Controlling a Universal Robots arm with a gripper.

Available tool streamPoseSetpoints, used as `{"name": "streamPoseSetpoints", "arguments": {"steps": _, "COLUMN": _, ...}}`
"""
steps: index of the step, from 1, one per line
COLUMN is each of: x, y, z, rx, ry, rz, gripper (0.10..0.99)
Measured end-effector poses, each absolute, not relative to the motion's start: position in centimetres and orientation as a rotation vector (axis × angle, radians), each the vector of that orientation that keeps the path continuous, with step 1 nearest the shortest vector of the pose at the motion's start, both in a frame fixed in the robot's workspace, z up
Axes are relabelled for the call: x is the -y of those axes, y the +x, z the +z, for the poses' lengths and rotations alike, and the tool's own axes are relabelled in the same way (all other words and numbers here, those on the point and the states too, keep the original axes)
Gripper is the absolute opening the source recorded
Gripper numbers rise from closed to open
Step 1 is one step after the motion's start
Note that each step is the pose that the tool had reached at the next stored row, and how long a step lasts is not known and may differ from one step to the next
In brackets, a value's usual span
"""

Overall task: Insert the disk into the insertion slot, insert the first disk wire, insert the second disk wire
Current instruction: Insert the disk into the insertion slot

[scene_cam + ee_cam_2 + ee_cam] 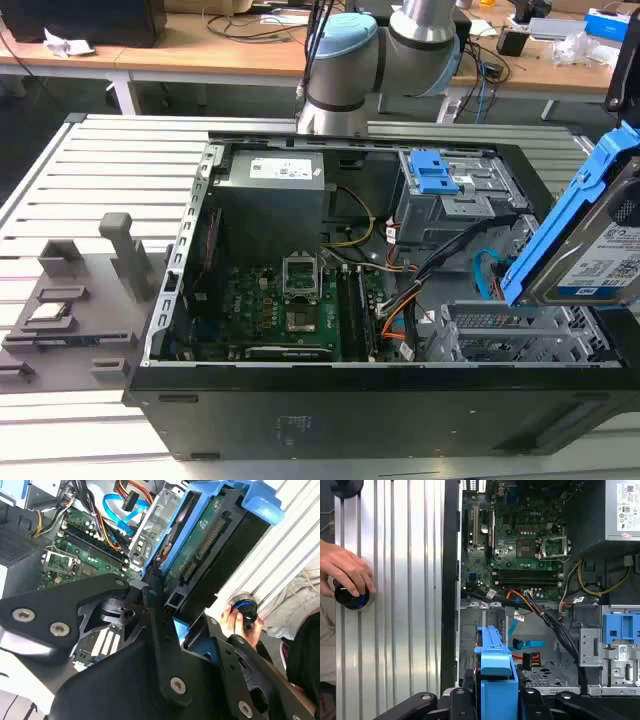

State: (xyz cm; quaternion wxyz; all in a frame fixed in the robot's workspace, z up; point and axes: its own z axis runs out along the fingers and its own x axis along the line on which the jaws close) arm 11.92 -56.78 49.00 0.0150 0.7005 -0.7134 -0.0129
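I've got the disk up in the air, tilted steeply on edge, and the gripper is clamped onto it: in the first wrist view a black finger sits against either side of its blue carrier frame.

I judge this piece to be dense and rigid for its size, a metal body that won't flex. The plastic frame around it is smooth and has some give, so it could creep in the grip if I tilt it further. The second wrist view shows the green circuit board and the connector row bare on one face. Those are the fragile parts. The long side rails of the frame are the right place to hold it, and as far as I can see that is where the fingers are.

The insertion slot is just below the gripper, and the disk hasn't entered it. Past the fingertips, inside the case, the blue wire and a connector on red and orange leads lie loose, both unplugged. Off to the gripper's side, outside the case, a person's hand rests on a round black knob on the ribbed table.
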Motion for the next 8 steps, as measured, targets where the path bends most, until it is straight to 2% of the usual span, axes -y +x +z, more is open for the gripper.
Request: {"name": "streamPoseSetpoints", "arguments": {"steps": 8, "x": 56.7, "y": 10.5, "z": 47.3, "rx": 2.263, "ry": 2.136, "rz": -0.041, "gripper": 0.365}}
